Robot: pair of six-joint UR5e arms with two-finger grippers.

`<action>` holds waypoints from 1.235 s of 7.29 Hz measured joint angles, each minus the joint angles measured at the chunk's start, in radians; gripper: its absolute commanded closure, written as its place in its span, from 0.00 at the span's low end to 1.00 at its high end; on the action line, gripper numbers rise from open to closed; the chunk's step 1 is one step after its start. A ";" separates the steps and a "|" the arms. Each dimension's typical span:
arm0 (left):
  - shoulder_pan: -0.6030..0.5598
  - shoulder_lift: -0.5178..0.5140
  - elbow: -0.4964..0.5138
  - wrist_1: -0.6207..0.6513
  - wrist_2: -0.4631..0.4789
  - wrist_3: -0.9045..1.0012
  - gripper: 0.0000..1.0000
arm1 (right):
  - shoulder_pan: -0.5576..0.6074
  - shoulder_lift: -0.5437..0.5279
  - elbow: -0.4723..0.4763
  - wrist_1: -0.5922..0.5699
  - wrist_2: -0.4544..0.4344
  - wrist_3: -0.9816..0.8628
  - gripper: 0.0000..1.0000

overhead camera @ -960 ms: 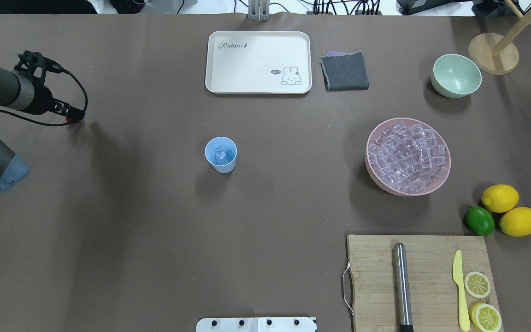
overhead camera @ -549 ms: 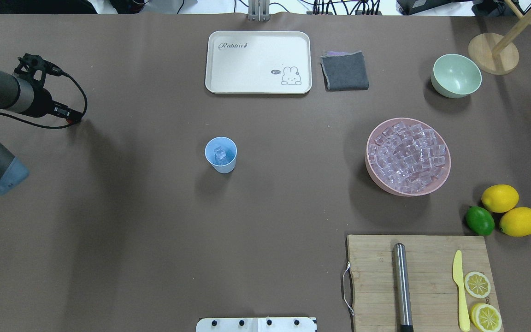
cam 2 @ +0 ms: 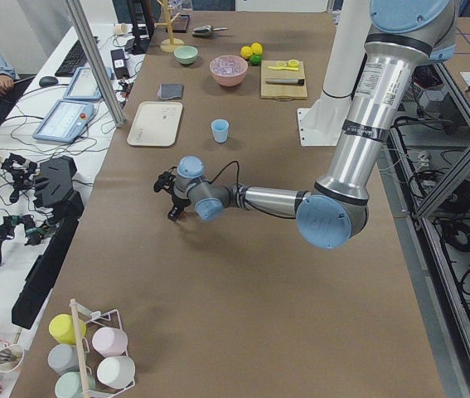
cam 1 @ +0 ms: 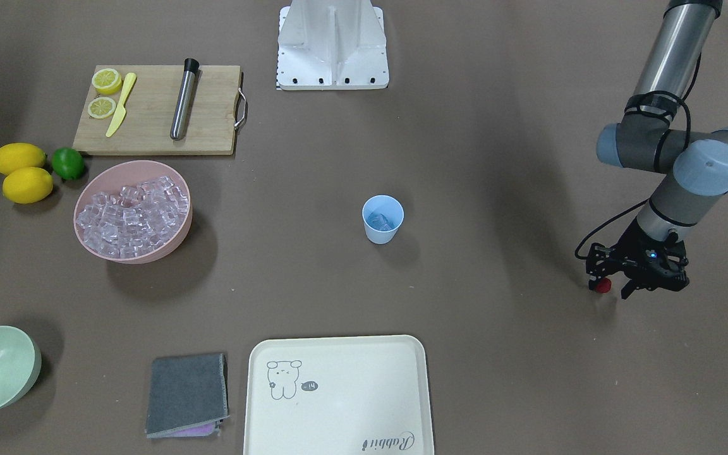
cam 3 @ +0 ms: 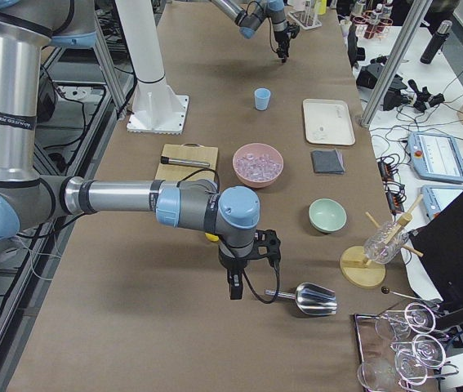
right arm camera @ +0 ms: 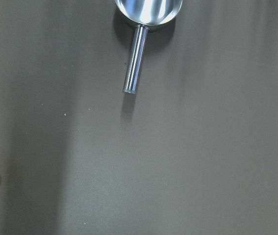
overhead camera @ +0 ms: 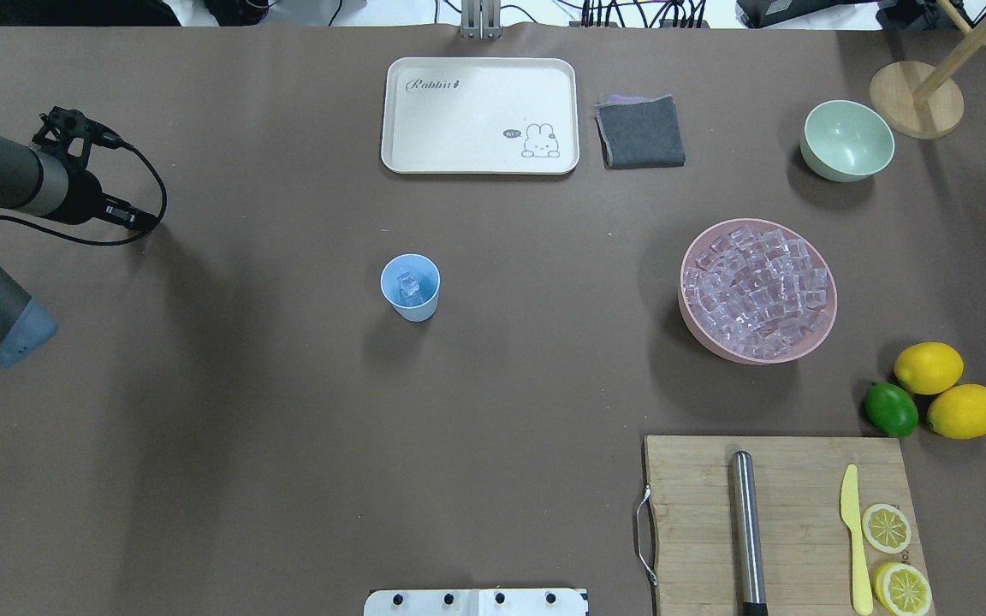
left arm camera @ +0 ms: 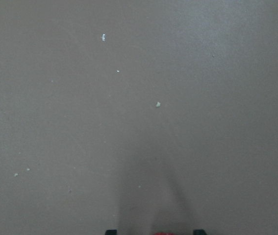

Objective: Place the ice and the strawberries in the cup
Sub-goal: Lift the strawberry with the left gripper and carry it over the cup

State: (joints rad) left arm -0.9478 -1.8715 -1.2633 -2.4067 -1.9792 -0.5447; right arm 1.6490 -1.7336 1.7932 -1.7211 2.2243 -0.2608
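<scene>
Left hand [cam 1: 617, 287] at right edge of frame, low over the tabletop [cam 1: 497, 189], strawberry [cam 1: 603, 285] at its fingertips. Blue cup [cam 1: 382, 218] at centre with ice [cam 1: 379, 221] inside; pink bowl [cam 1: 174, 240] of cubes at left.

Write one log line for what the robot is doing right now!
left pincer: at strawberry, grip unclear | cup: holds ice, no berry | right pincer: beside scoop

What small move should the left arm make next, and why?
Probably close the left gripper on the strawberry. A small red strawberry shows between its fingers above the brown table, well away from the cup, which already holds ice but no berry.
</scene>
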 measured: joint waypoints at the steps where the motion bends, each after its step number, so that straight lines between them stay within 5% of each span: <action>1: 0.001 -0.001 -0.008 -0.002 -0.003 -0.001 1.00 | 0.000 0.000 0.000 0.000 0.000 0.000 0.01; 4: -0.047 -0.008 -0.088 -0.001 -0.120 -0.051 1.00 | 0.000 0.004 0.000 0.000 0.000 0.000 0.01; 9: 0.088 -0.100 -0.280 -0.110 -0.188 -0.633 1.00 | 0.000 0.009 0.000 0.000 0.000 0.000 0.01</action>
State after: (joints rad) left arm -0.8603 -1.9712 -1.5431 -2.5164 -2.1676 -1.1776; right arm 1.6490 -1.7249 1.7932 -1.7211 2.2243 -0.2608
